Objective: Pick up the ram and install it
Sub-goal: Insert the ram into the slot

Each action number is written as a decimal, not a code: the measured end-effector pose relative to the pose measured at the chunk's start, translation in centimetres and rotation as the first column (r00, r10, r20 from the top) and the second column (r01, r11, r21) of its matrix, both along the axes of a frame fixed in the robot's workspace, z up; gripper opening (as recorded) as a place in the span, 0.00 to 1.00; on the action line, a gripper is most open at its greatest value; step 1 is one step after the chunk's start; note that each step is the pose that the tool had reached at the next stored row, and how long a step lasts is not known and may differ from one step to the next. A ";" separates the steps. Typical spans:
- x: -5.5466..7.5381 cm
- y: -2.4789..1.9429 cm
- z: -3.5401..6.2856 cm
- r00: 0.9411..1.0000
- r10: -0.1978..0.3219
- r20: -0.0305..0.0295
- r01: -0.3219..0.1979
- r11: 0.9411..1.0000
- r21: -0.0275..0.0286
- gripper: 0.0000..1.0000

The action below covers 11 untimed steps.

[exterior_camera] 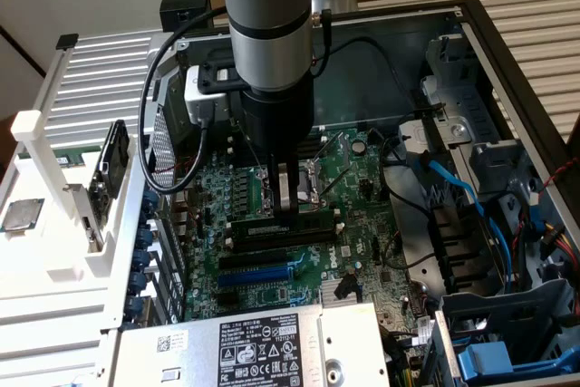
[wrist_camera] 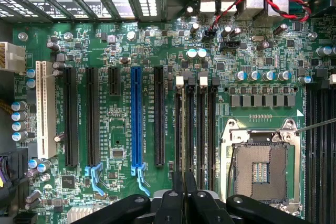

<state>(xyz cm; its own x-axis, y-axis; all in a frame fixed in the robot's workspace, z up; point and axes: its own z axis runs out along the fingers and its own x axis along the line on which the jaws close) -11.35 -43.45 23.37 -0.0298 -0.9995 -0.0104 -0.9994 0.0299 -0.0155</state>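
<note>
The gripper (exterior_camera: 289, 204) pinches the ram (exterior_camera: 258, 225), which stands on edge at the black memory slots (wrist_camera: 201, 124) — between the blue slot (exterior_camera: 258, 271) and the open CPU socket (wrist_camera: 260, 169). A black cable (exterior_camera: 148, 124) loops beside the arm — apart from the fingers.

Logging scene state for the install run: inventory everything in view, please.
case: 1, grey, open
motherboard: 1, green, inside the case
CPU socket: 1, silver frame, on the motherboard
memory slots: several, black with white end clips, beside the CPU socket
ram: 1, green with black chips, at the memory slots
blue slot: 1, blue, between black expansion slots
white slot: 1, white, end of the expansion row
blue cables: several, blue, exterior view's right
white rack: 1, white, exterior view's left
arm: 1, grey, above the motherboard
gripper: 1, black, shut on the ram
</note>
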 end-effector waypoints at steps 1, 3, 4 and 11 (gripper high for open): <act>0.0 0.00 0.00 1.000 0.000 0.000 0.000 1.000 0.000 0.12; 0.0 -0.02 0.01 1.000 0.001 0.000 -0.001 1.000 0.000 0.12; 0.0 -0.02 0.01 1.000 0.002 0.000 -0.002 1.000 0.000 0.12; 0.2 -0.03 0.00 1.000 0.004 0.000 -0.004 1.000 0.000 0.12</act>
<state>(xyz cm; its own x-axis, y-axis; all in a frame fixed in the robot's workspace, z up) -11.16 -43.48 23.37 -0.0255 -0.9996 -0.0104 -0.9996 0.0257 -0.0155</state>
